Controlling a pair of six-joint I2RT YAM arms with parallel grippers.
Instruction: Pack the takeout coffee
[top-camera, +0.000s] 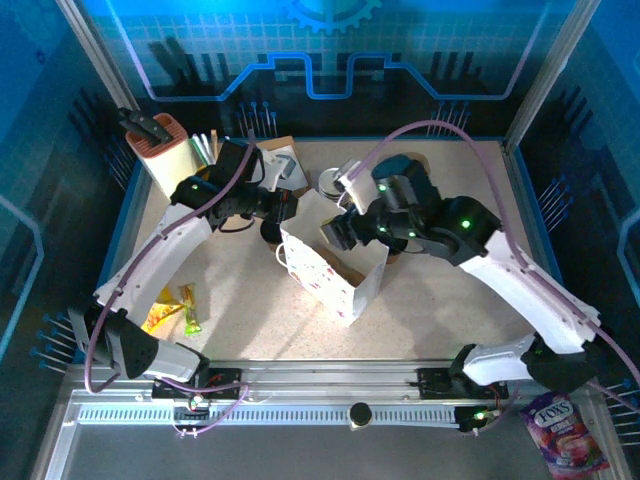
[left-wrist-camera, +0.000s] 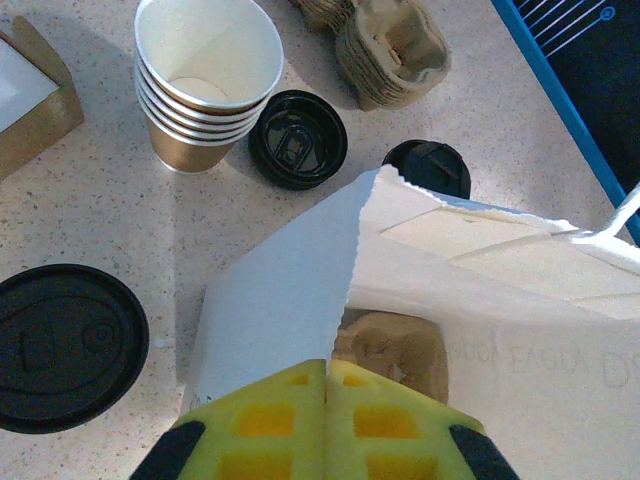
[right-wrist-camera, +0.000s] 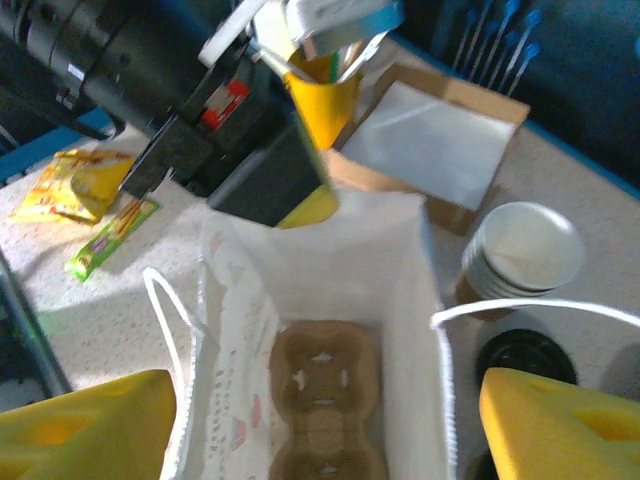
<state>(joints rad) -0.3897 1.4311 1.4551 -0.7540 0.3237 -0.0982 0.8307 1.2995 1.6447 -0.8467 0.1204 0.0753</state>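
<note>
Start on your left. Your left gripper (left-wrist-camera: 326, 390) is pinched tight on the top edge of the paper bag (left-wrist-camera: 290, 290). It holds that side up, so the bag's mouth is open. That gripper is busy, so don't count on it for the cups.

The bag stands near the middle of the table, mouth up. A pulp carrier (right-wrist-camera: 325, 385) lies flat at the bottom of it, and its cup holes are empty.

Just past the bag, toward the far edge of the table, you find the paper cups (left-wrist-camera: 205, 85). They sit one inside another and stand straight up. Their long way runs up and down, and the open white mouth points at the ceiling. The top one has no lid. Round black lids (left-wrist-camera: 297, 138) lie flat on the table close beside the stack.

Now your right. Your right gripper (right-wrist-camera: 328, 405) hangs over the bag's mouth with its fingers spread wide and nothing between them. From it, the stack is just beyond the bag's far rim.

Both grippers are near the stack, but the right one is free, so I think it is the one to use. It should come at the cups from the side, across their up-and-down way, and keep off the bag's handle (right-wrist-camera: 530, 303).
</note>
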